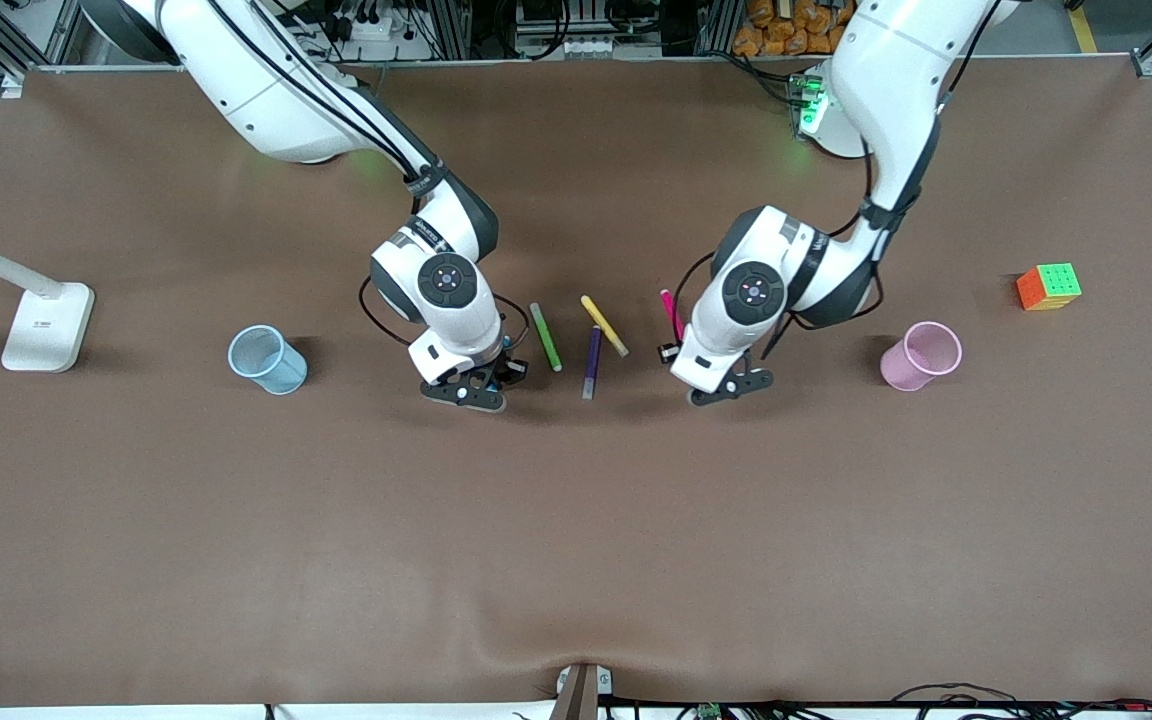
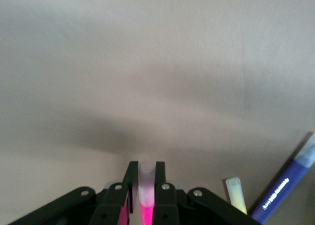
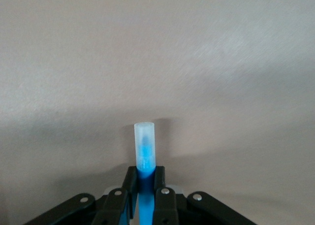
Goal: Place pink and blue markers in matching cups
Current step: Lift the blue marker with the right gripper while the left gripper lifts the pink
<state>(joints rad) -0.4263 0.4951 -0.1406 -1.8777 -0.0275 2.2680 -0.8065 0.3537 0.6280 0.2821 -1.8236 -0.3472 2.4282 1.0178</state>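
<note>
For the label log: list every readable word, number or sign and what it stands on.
None reads in full.
Purple marker: white print along the barrel, blurred.
White lamp base: small dark mark, too small.
Right arm's wrist band: lettering, too small.
Rubik's cube: no text.

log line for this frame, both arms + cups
left gripper: shut on pink marker | right gripper: shut on blue marker | pink cup, blue cup: empty | phase: grasped and lifted off the table
</note>
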